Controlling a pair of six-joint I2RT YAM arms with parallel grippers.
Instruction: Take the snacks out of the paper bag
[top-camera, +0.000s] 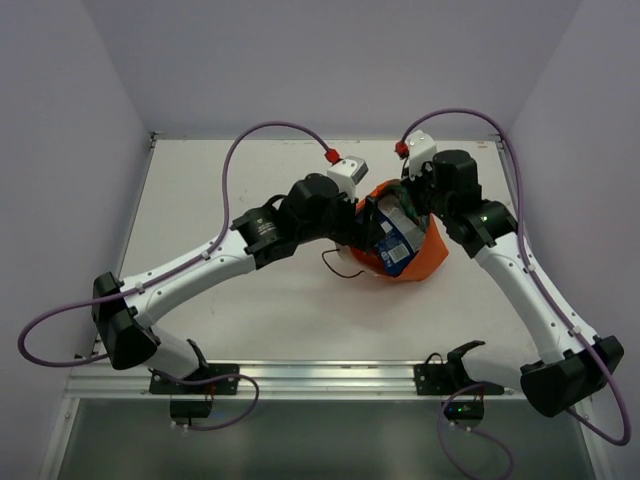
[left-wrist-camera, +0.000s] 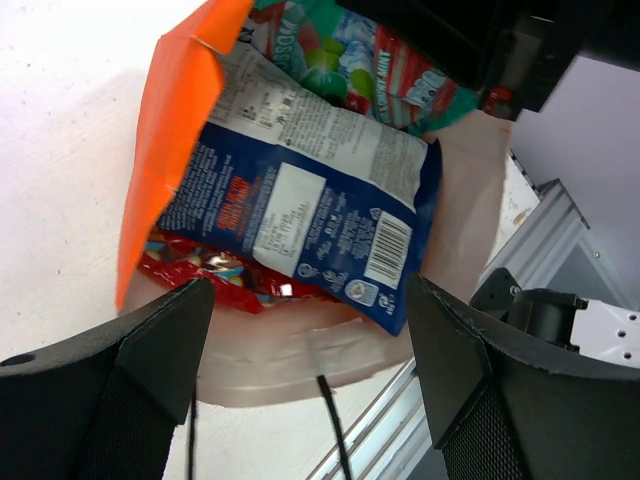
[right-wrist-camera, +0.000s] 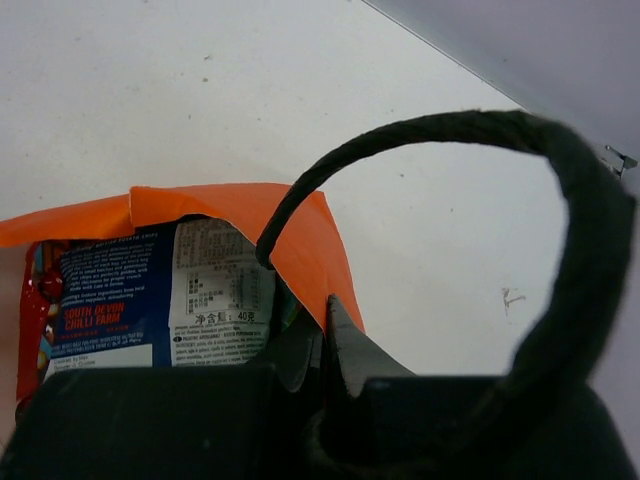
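The orange paper bag (top-camera: 428, 256) stands upright mid-table with its mouth towards my left gripper. A blue packet (top-camera: 397, 243) lies inside the mouth. In the left wrist view the blue packet (left-wrist-camera: 300, 200) lies over a red packet (left-wrist-camera: 205, 275), with a teal packet (left-wrist-camera: 335, 45) behind, all inside the bag (left-wrist-camera: 175, 130). My left gripper (left-wrist-camera: 310, 345) is open and empty just in front of the mouth. My right gripper (right-wrist-camera: 325, 335) is shut on the bag's orange rim (right-wrist-camera: 310, 250), beside the blue packet (right-wrist-camera: 130, 300). The other packets are partly hidden.
A dark cord handle (right-wrist-camera: 565, 210) loops over the right gripper. The other cord (left-wrist-camera: 335, 420) sticks out from the bag's rim, above the white table (top-camera: 250, 310), towards the aluminium front rail (top-camera: 320, 375). Purple-grey walls enclose the table on three sides.
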